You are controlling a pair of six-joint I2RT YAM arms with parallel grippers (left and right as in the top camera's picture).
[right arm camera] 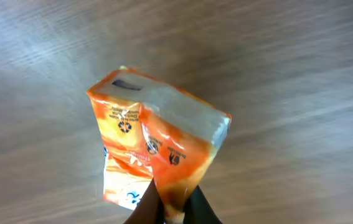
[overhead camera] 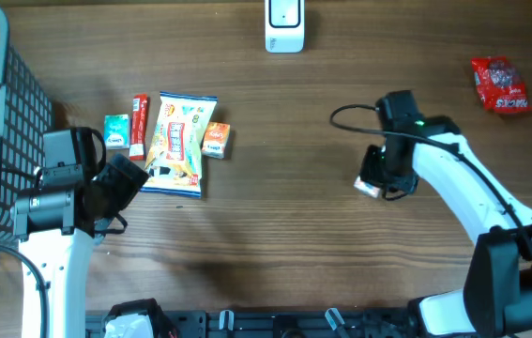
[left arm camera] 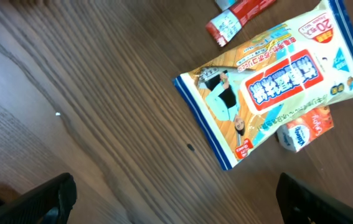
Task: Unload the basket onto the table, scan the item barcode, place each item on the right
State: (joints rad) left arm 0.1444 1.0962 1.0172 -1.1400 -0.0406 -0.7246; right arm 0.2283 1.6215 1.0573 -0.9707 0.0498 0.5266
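Right gripper [right arm camera: 172, 208] pinches an orange tissue pack [right arm camera: 157, 140].
Arm bent, wrist short of the white scanner [overhead camera: 284, 25]; left gripper [left arm camera: 176, 202] spread wide.

The dark wood tabletop [overhead camera: 322, 253] has a cluster on its left half: a big flat snack bag [overhead camera: 179, 141], a red stick pack [overhead camera: 139, 124] and a small green pack [overhead camera: 115, 130] just beside its left edge, and a small orange pack [overhead camera: 216, 139] touching its right edge. A white scanner [overhead camera: 284, 23] stands at the far edge. A red packet [overhead camera: 500, 84] lies well apart at the far right.

basket [overhead camera: 20, 80] cut off, tabletop [right arm camera: 288, 56] blurred
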